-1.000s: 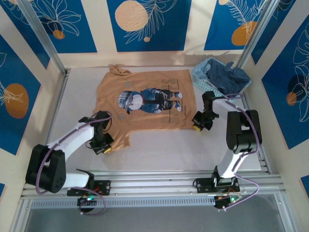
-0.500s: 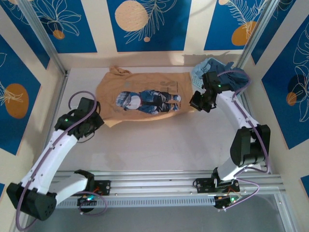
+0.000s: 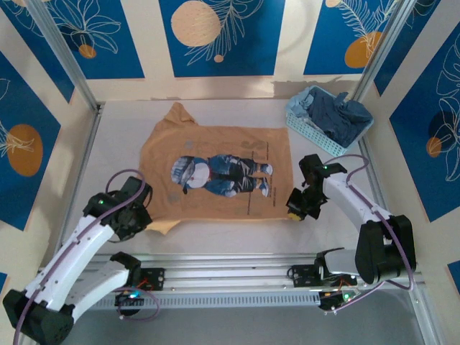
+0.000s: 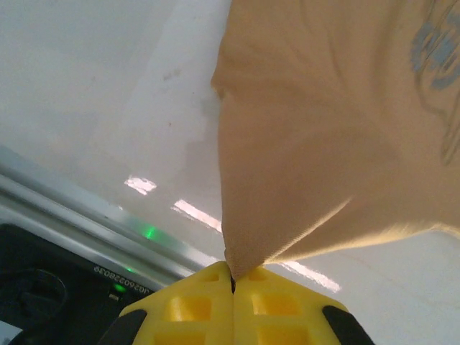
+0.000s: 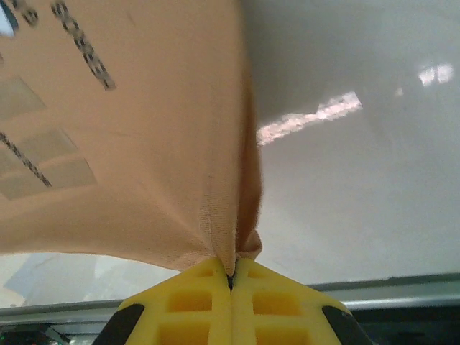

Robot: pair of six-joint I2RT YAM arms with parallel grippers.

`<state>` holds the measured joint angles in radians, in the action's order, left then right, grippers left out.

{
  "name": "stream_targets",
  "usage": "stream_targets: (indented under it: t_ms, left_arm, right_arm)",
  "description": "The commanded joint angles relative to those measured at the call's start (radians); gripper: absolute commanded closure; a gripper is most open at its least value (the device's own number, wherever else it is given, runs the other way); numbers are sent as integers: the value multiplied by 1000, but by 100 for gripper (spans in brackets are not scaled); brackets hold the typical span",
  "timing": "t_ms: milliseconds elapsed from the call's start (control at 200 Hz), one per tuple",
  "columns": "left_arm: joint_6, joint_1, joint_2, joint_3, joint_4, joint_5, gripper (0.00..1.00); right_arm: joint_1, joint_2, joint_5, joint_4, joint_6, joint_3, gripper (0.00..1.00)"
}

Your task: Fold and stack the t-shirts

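Overhead: tan t-shirt, white table, blue wall panels.

The middle of the white table is covered by the spread tan-orange t-shirt. Bare surface is found along the near edge between the two arms, down the left side, and in a narrow far strip. The far right corner is occupied by a light-blue basket heaped with a dark blue t-shirt. The tan-orange shirt's near corners are pinched by the left gripper and the right gripper.
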<state>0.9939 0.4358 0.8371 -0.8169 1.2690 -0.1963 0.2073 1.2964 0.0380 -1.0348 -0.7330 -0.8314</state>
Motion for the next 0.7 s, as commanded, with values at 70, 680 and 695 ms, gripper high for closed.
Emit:
stream_targets:
  t_ms: [70, 680, 695]
  left_arm:
    - [15, 14, 4, 3, -10, 47, 100]
    - [-244, -6, 662, -491, -159, -78, 100]
    - [-250, -8, 672, -499, -162, -82, 100]
  right_arm:
    - [-4, 11, 28, -14, -37, -1, 100]
    - [-133, 213, 62, 23, -58, -175, 100]
    - [-136, 218, 62, 24, -57, -179, 100]
